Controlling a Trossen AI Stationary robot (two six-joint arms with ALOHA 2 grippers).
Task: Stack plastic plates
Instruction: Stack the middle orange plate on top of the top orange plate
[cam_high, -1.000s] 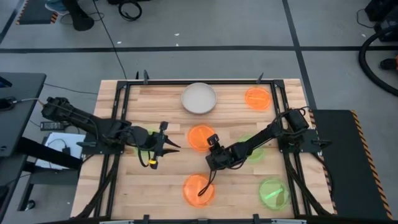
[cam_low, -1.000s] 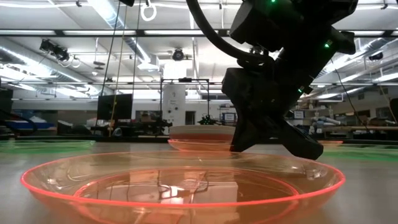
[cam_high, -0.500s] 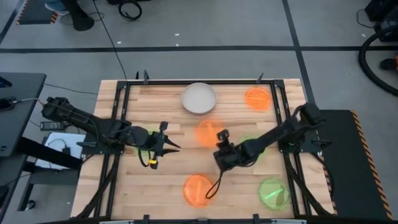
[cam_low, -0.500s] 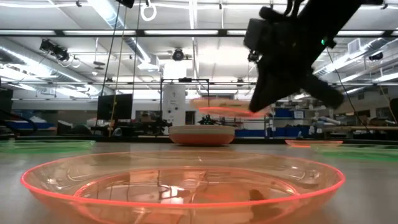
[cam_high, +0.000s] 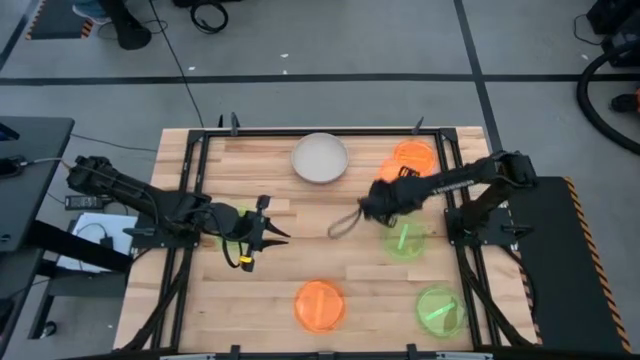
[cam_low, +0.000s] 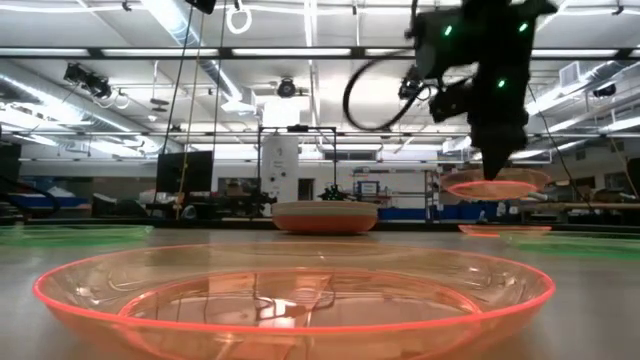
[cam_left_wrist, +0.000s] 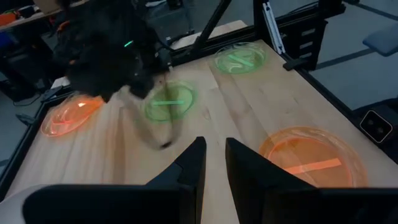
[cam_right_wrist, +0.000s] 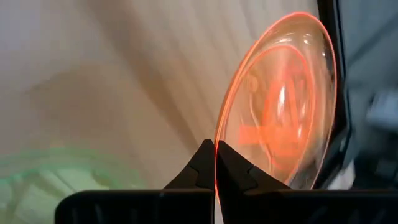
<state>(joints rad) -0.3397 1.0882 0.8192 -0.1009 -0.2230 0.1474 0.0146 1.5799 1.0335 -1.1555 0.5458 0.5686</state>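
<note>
The right gripper (cam_right_wrist: 215, 163) is clamped on the rim of a translucent orange plate (cam_right_wrist: 280, 106), its two dark fingers pinched together on the thin edge, with the whole dish hanging out beyond the fingertips. From table height the carried plate (cam_low: 490, 186) rides clear of the counter (cam_high: 300, 255), roughly level, directly above a second orange plate (cam_low: 497, 230) that lies flat near the far right of the counter. Judgement: the hold is a narrow edge pinch on smooth plastic, so the plate could pivot or slip in the fingers if the arm swings or stops sharply. A release made while the plate is tilted or off-centre would leave it perched on the lower plate's rim instead of nested, or let it slide off. Just beside the gripper on the near side lies a neon green plate (cam_high: 403, 240); a low pass or a dangling cable loop could drag it. Farther out, well apart, sit another green plate (cam_high: 439, 310), a third orange plate (cam_high: 319, 304) and the off-white plate (cam_high: 320, 157). The left gripper (cam_left_wrist: 212, 163) waits well apart on the opposite side, fingers slightly apart and holding nothing, above a partly hidden green plate; no conflict is apparent.
</note>
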